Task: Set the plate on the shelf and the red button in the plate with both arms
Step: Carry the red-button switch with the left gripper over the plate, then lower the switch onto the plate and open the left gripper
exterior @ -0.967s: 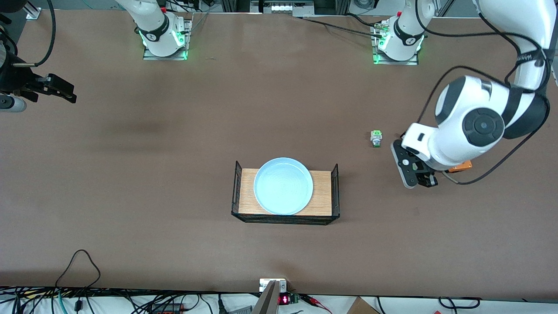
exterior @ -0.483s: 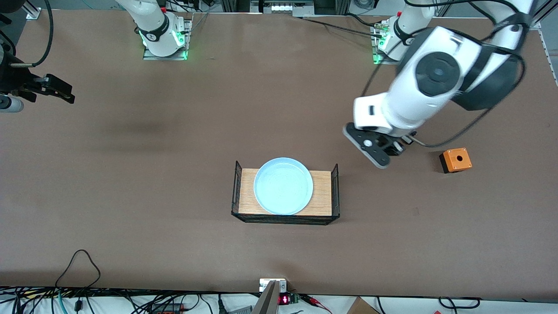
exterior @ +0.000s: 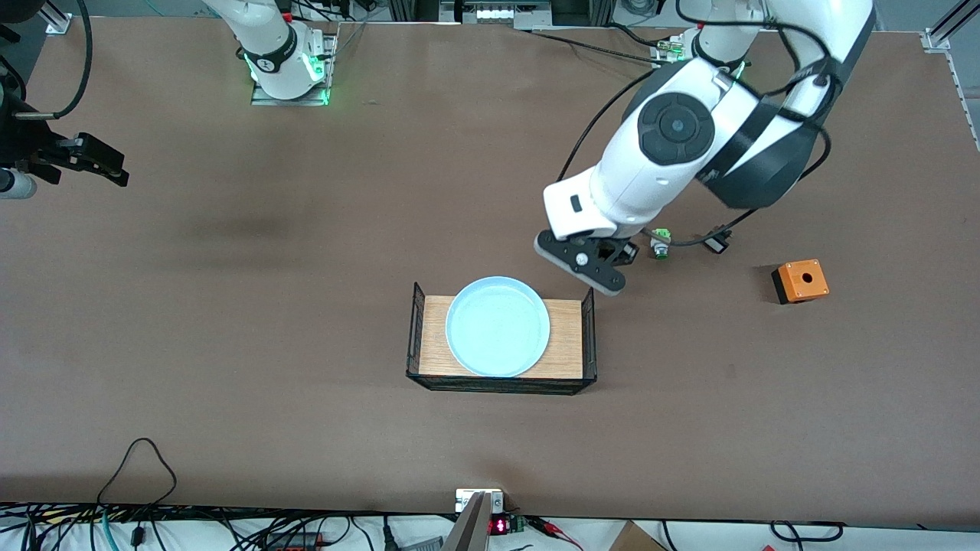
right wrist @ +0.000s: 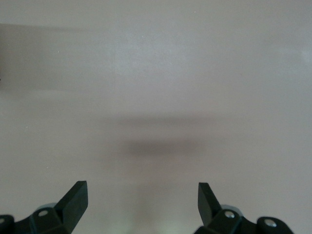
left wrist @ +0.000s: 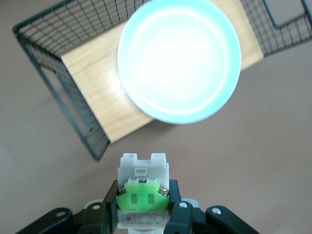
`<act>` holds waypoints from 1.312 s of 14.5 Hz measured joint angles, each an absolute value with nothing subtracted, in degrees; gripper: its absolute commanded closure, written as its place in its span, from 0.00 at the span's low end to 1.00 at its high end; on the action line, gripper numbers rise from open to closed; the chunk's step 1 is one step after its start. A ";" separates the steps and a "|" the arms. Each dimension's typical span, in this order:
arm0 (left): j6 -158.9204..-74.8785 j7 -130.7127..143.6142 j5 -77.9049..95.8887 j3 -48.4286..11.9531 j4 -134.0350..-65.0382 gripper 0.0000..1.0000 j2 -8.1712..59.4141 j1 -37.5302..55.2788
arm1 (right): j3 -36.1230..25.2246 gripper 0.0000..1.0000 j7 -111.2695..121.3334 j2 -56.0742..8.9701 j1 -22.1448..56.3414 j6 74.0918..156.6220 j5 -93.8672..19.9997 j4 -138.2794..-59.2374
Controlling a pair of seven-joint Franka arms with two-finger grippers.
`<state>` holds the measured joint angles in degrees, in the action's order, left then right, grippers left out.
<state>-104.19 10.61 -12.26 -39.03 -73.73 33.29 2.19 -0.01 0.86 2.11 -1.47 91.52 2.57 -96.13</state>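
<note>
The pale blue plate (exterior: 498, 327) lies on a wooden rack with wire ends (exterior: 570, 337) at mid-table; it also shows in the left wrist view (left wrist: 179, 61). My left gripper (exterior: 599, 264) hangs over the table just off the rack's corner toward the left arm's end. In the left wrist view the left gripper (left wrist: 143, 199) is shut on the red button (left wrist: 144, 170), which shows a whitish body and a green middle; its red tip is hidden. My right gripper (exterior: 96, 162) waits over the right arm's end of the table, open and empty (right wrist: 141, 195).
A similar green-capped part (exterior: 660, 246) and a small black-and-white part (exterior: 717, 243) lie on the table under the left arm. An orange box with a hole (exterior: 799, 280) sits toward the left arm's end. Cables run along the near table edge.
My left arm has swung from beside the orange box toward mid-table, carrying the button to the rack's corner. The right arm has barely moved.
</note>
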 measured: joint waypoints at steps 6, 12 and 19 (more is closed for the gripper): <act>-114.39 11.00 -12.26 -31.03 -70.84 0.76 39.37 9.70 | -0.01 0.00 0.86 2.11 -1.47 91.52 2.56 -96.13; -119.33 12.41 -12.26 -20.69 -66.26 0.76 42.61 22.06 | -0.01 0.00 0.86 2.11 -1.47 91.63 2.56 -96.13; -125.21 12.48 -12.26 -19.50 -65.75 0.74 45.61 22.35 | -0.01 0.00 0.86 2.11 -1.47 91.63 2.56 -96.13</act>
<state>-125.21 12.48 -12.26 -19.50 -65.75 45.61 22.35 -0.01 0.86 2.11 -1.47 91.63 2.56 -96.13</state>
